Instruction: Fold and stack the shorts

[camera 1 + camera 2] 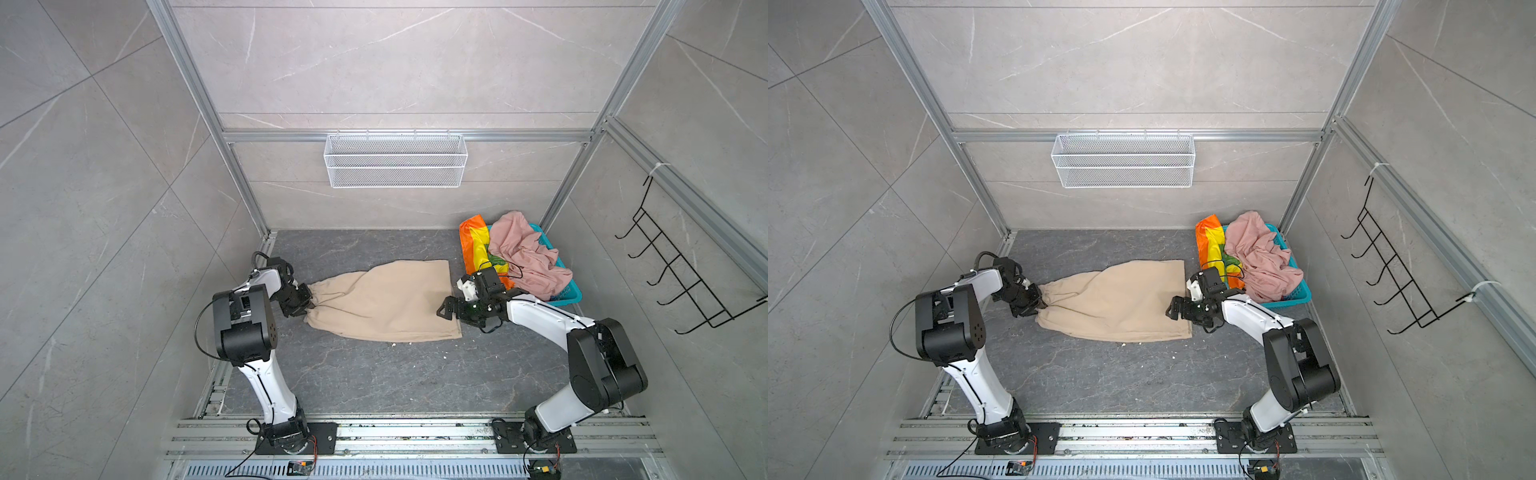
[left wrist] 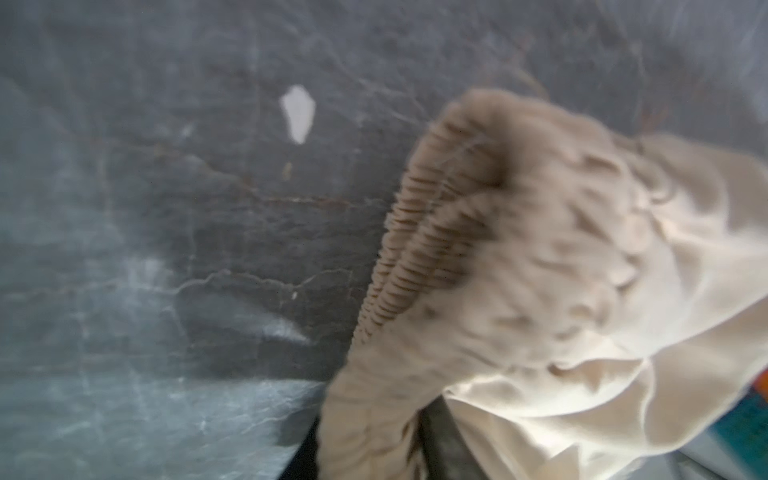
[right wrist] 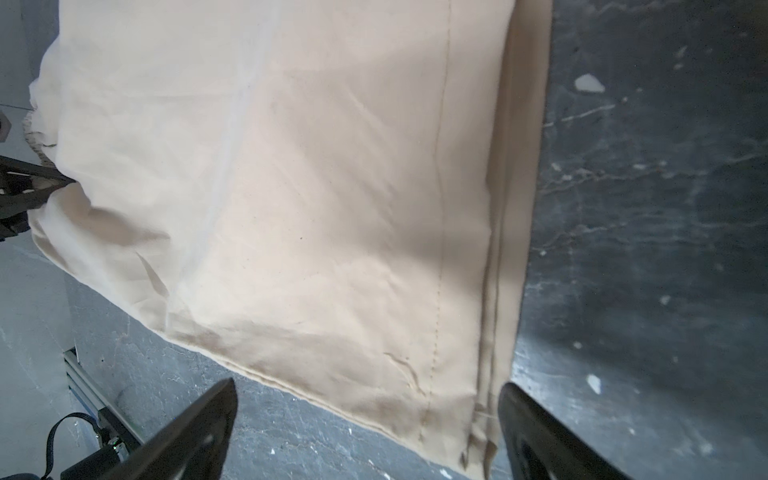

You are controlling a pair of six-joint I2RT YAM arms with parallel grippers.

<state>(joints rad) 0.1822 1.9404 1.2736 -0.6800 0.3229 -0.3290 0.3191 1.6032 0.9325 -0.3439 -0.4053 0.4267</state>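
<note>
The beige shorts lie flat on the dark floor in both top views, with the gathered waistband to the left and the leg hems to the right. My left gripper is shut on the bunched waistband, and in the left wrist view the ribbed elastic runs down between its jaws. My right gripper hovers open over the right hem. In the right wrist view its two fingers straddle the hem corner without touching it. The rainbow-striped shorts and pink shorts are heaped in the teal basket.
A white wire basket hangs on the back wall. A black hook rack is on the right wall. Aluminium frame posts stand at the back corners, and the arm bases sit on a rail along the front.
</note>
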